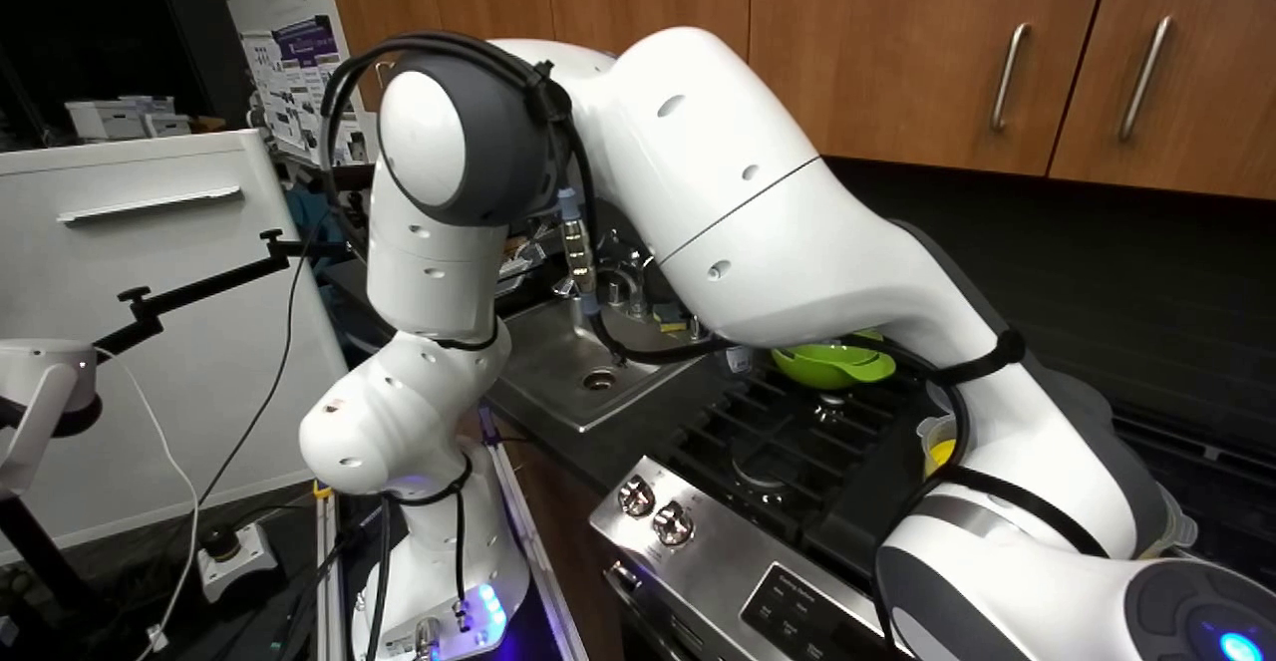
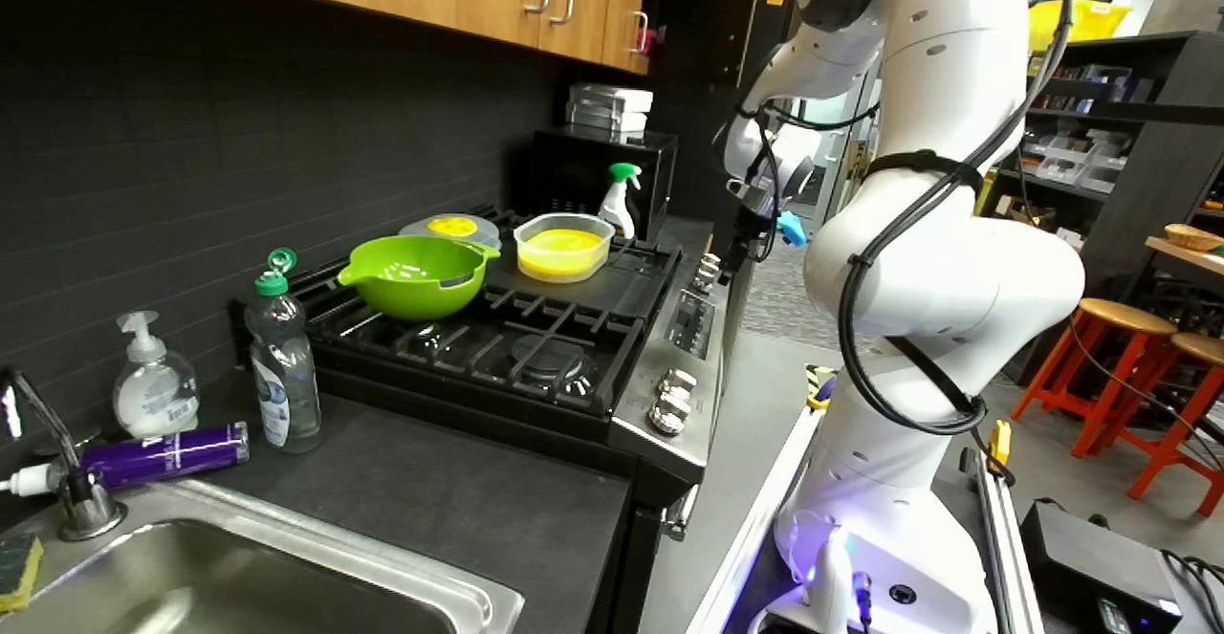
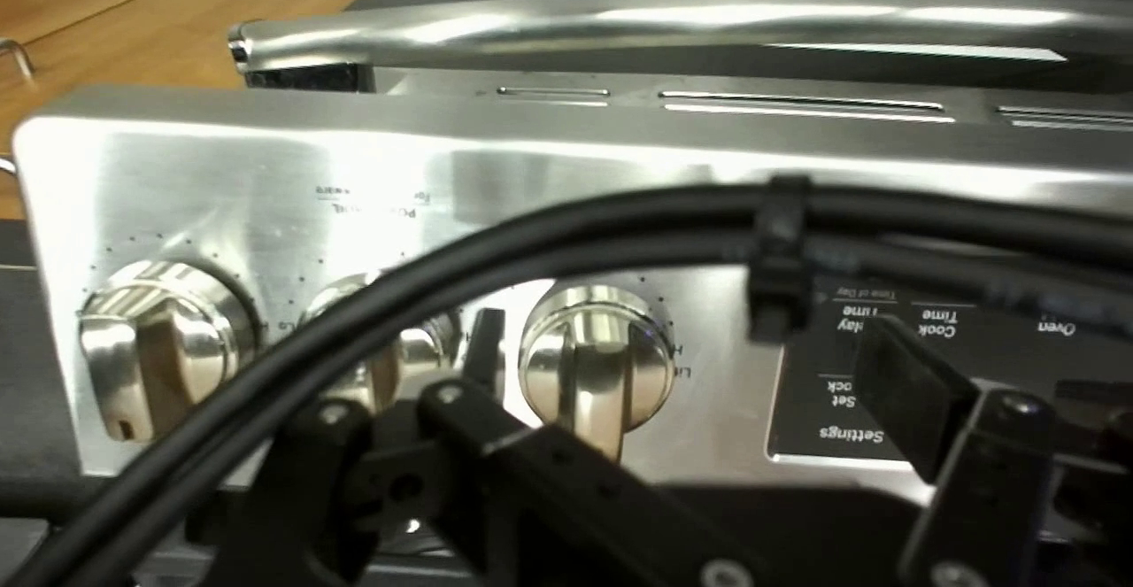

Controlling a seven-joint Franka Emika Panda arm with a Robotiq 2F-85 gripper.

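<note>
Gripper [image 3: 682, 330]: released; jaws spread well apart, nothing held between them. Nearest item: a metal knob [image 3: 597, 366], 1 of 3 visible in the wrist view, mounted on the stainless front panel [image 3: 221, 206] near the black keypad [image 3: 814, 410]. It shows between the jaws; no contact is evident, though depth is uncertain. Progress, as judged: the gripper is positioned at the front panel, no grip yet taken, any handling outstanding. The knob's setting is not legible. In an exterior view, a green bowl [image 2: 416, 275] and a clear container [image 2: 564, 247] stand on the cooktop [image 2: 626, 280].
</note>
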